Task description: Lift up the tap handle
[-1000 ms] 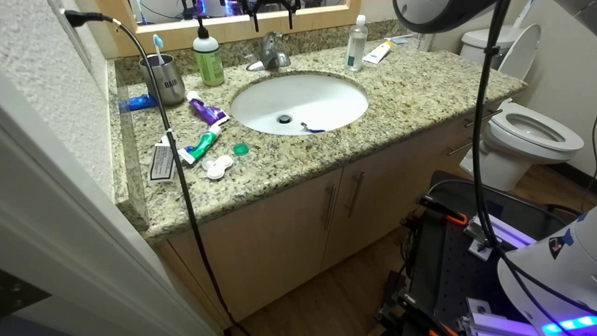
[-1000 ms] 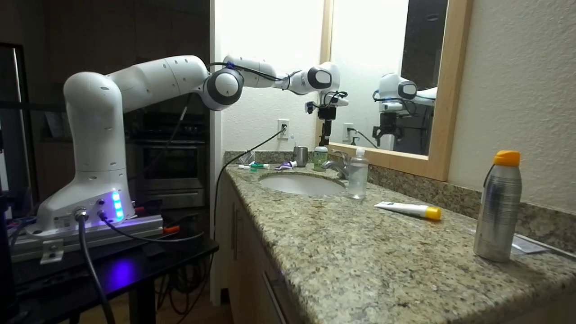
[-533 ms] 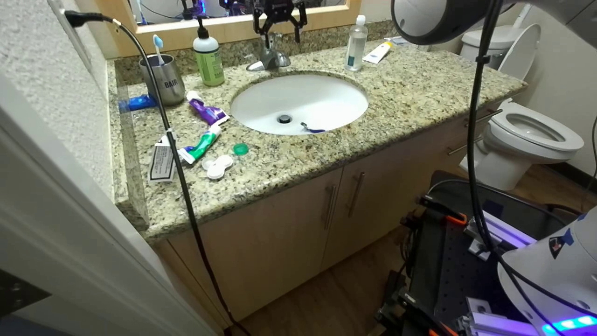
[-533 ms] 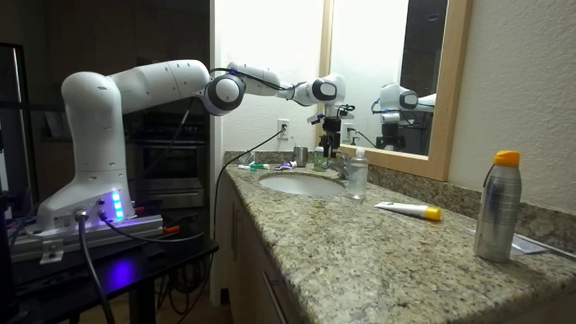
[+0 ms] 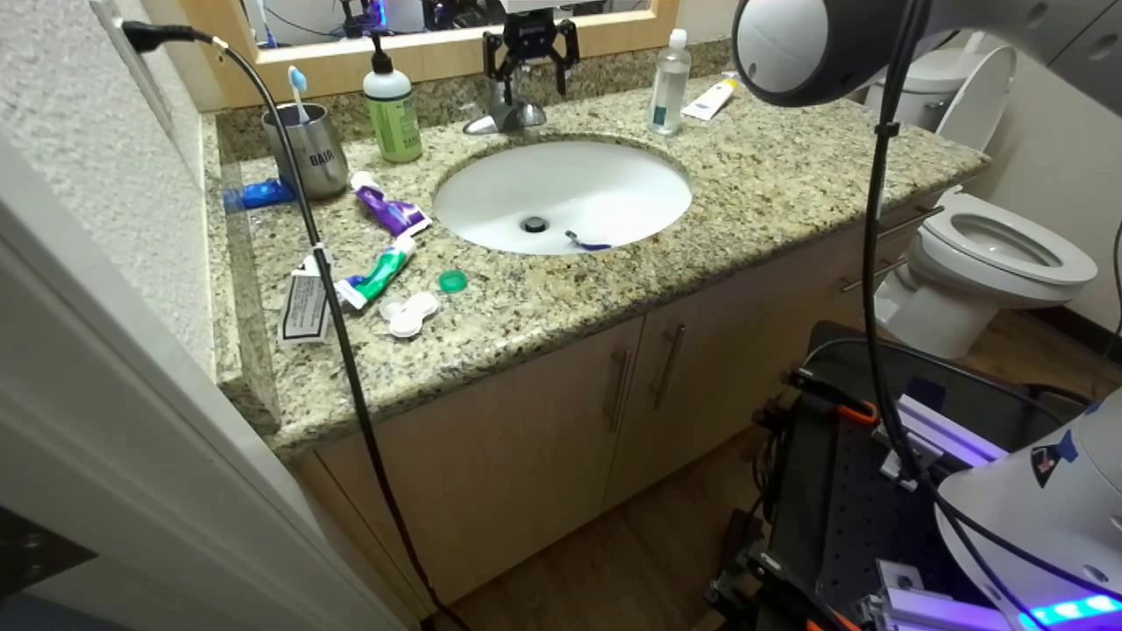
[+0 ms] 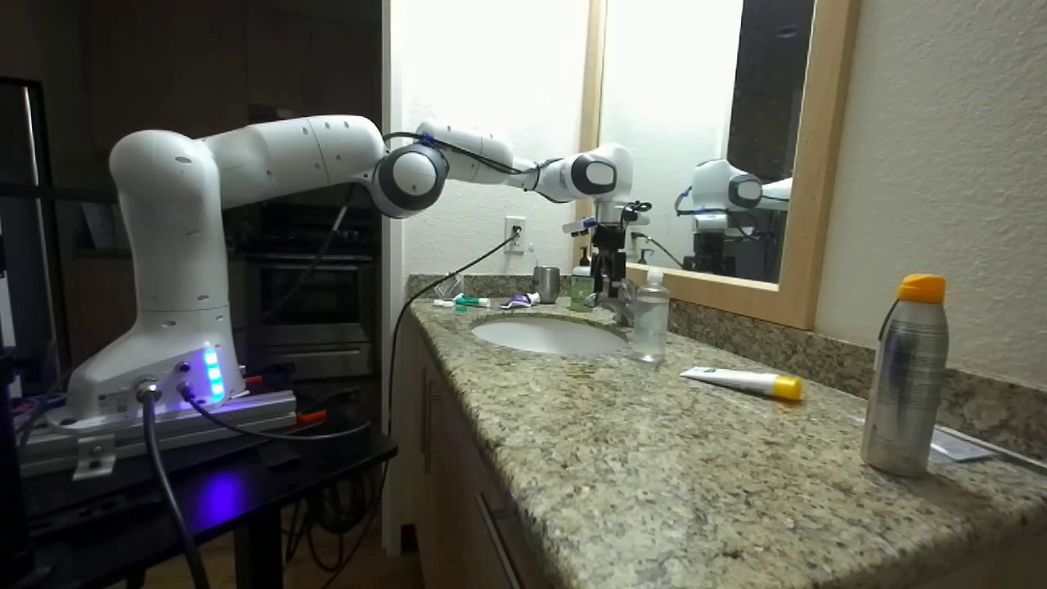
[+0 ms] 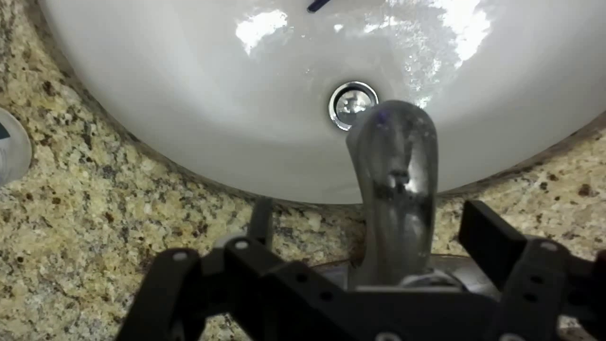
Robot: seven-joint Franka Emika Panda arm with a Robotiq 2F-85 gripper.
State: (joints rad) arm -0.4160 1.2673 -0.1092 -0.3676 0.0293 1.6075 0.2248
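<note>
The chrome faucet (image 5: pixel 504 109) stands behind the white oval basin (image 5: pixel 605 180). The tap handle (image 5: pixel 524 74), on top of the faucet, shows partly between the fingers of my gripper (image 5: pixel 534 90) in an exterior view. In the exterior view from the counter's end, my gripper (image 6: pixel 605 285) covers much of the handle. In the wrist view my gripper (image 7: pixel 369 213) is open, with the chrome spout (image 7: pixel 397 189) running out between its black fingers (image 7: pixel 494 237). The handle is mostly hidden there behind the gripper's body. I cannot tell whether the fingers touch it.
A green soap bottle (image 5: pixel 394 118) and a clear bottle (image 5: pixel 670 88) flank the faucet. The mirror frame (image 5: pixel 605 39) is close behind the gripper. A steel cup (image 5: pixel 317 162), toothpaste tubes (image 5: pixel 381 272) and a cable (image 5: pixel 351 350) are at the side.
My gripper has come down and a little sideways from in front of the mirror, until its fingers stand on either side of the faucet's top. It has stayed open. The handle has not visibly moved.
</note>
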